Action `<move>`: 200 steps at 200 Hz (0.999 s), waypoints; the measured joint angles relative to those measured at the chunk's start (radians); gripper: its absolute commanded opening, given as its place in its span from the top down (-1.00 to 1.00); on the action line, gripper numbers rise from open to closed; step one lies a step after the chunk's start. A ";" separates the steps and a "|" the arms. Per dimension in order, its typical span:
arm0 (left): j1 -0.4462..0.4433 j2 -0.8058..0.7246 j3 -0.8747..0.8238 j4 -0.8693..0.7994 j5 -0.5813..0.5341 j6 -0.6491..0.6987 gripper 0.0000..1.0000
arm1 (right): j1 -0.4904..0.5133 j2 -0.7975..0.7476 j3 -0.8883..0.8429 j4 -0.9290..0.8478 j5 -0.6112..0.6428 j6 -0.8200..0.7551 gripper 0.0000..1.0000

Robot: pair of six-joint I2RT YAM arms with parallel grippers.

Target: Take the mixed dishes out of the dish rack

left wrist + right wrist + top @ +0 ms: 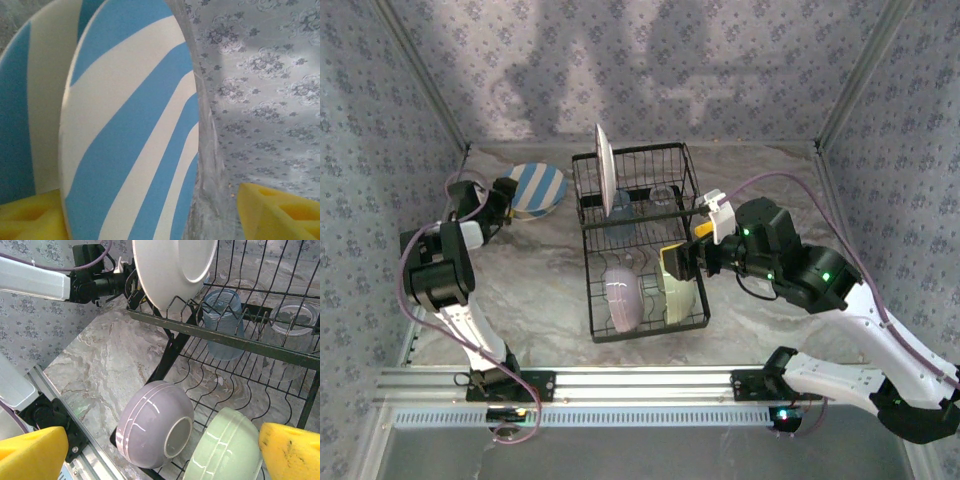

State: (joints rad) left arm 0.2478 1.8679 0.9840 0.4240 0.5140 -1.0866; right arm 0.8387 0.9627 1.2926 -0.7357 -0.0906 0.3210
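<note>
A blue-and-white striped plate [538,190] lies on the marble table left of the black wire dish rack [686,182]. My left gripper [506,204] is at the plate's near-left rim. In the left wrist view its yellow fingers [280,210] stand wide apart, open, with the striped plate [130,125] between them and a second striped surface [20,100] behind. My right gripper [688,248] hangs open over the rack's lower section, above the lavender bowl [150,430] and the pale green bowl [225,450]. A white plate [172,270] stands upright in the upper section beside a translucent blue cup [223,322].
A clear cup [295,320] sits in the raised part of the rack. Patterned walls close in the table at the back and both sides. An aluminium rail [640,380] runs along the near edge. The left arm [35,280] reaches along the left wall.
</note>
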 measured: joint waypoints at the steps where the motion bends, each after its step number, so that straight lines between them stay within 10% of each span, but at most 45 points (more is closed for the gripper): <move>1: 0.000 -0.003 0.002 -0.005 0.000 0.002 -0.70 | 0.000 0.000 0.000 0.000 0.000 0.000 -0.99; 200: -0.047 -0.066 0.380 -0.847 -0.245 0.161 -0.98 | 0.019 0.063 0.055 -0.077 0.113 0.003 -0.99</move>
State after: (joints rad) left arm 0.2008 1.8019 1.3640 -0.4229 0.2691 -0.9253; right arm 0.8574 1.0252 1.3479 -0.8127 0.0227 0.3244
